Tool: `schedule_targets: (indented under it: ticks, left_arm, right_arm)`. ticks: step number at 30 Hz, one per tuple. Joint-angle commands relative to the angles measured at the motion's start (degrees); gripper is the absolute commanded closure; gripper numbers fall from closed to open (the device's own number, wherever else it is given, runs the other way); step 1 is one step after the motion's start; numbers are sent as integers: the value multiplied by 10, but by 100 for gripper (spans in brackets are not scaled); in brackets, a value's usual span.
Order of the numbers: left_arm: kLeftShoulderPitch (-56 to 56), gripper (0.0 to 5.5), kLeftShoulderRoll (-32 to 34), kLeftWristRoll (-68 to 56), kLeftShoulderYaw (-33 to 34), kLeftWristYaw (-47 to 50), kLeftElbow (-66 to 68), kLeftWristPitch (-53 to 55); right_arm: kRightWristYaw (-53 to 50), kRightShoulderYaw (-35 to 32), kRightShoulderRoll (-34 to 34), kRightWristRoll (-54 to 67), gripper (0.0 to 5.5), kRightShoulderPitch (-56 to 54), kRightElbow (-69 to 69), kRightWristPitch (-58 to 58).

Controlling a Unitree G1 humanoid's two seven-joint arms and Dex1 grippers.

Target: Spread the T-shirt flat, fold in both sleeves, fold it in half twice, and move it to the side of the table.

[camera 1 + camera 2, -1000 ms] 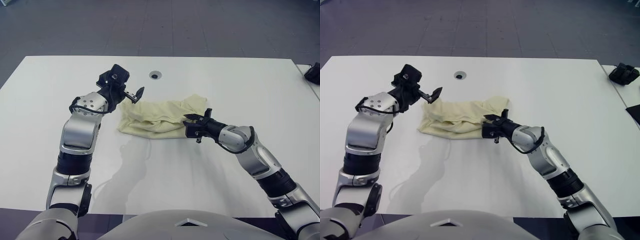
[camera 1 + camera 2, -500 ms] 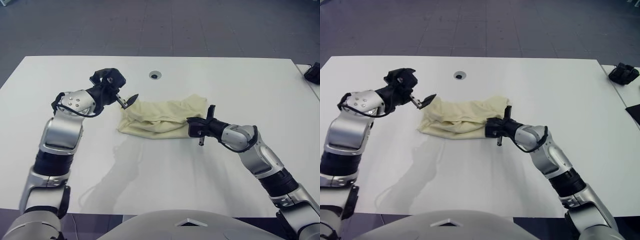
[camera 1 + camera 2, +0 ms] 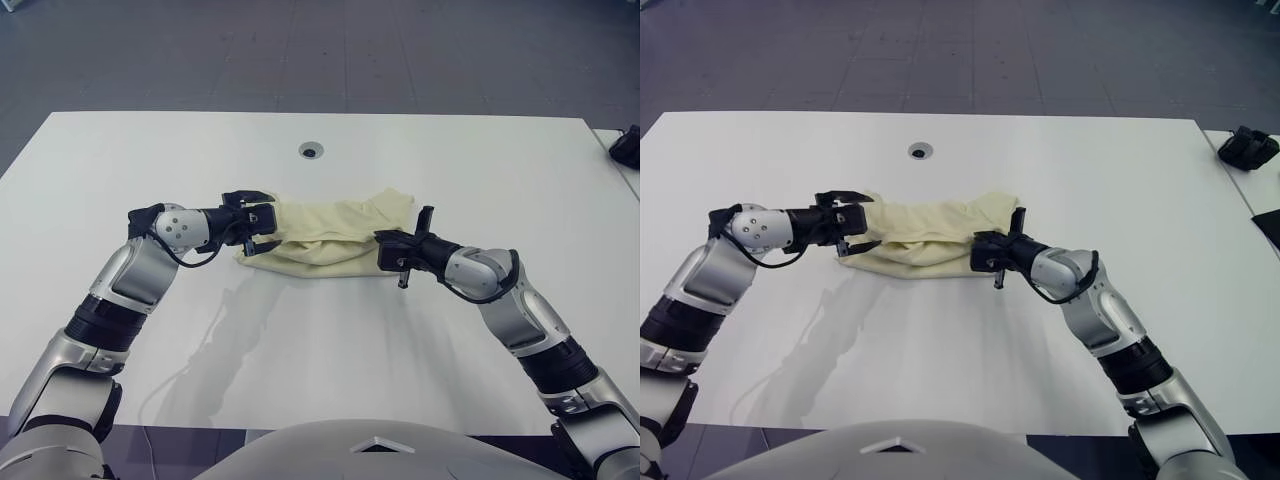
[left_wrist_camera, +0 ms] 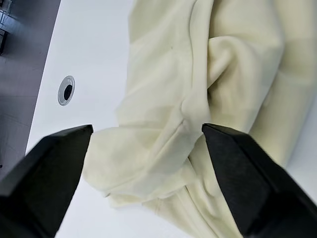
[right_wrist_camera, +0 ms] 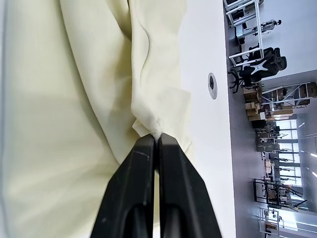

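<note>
Pale-yellow T-shirt lies bunched (not flat) on the worktop, centre toward the far edge; we see left jaws wide apart at its left end, right jaws pinching its right end.

Office, swivel chairs, white table

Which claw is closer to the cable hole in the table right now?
Left. The left claw is open around the T-shirt's left end, just nearer the robot than the cable hole; the right claw, pinching the shirt's right end, lies farther off to the right.
</note>
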Motion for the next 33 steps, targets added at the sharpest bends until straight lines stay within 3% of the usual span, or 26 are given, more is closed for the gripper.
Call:
schedule_targets:
  ticks: [1, 17, 20, 24, 30, 33]
  left_arm:
    - [-18, 227, -1, 29, -12, -11, 25, -19]
    - [-20, 516, -10, 55, -17, -40, 53, -28]
    - [-59, 548, -34, 58, -10, -24, 92, -16]
    - [-167, 548, -85, 66, 1, 21, 204, -24]
    - [-424, 548, -176, 79, 13, 129, 565, -106]
    - [-515, 548, -202, 99, 5, 202, 690, -124]
  right_arm:
    - [0, -5, 4, -1, 550, 6, -9, 5]
    - [3, -11, 1, 2, 550, -4, -3, 2]
    - [-1, -24, -1, 6, 550, -38, 28, -7]
    - [-27, -40, 14, 14, 550, -172, 165, -41]
    - [-136, -38, 74, 1, 550, -511, 608, -129]
    - [-191, -32, 87, -15, 550, -618, 757, -140]
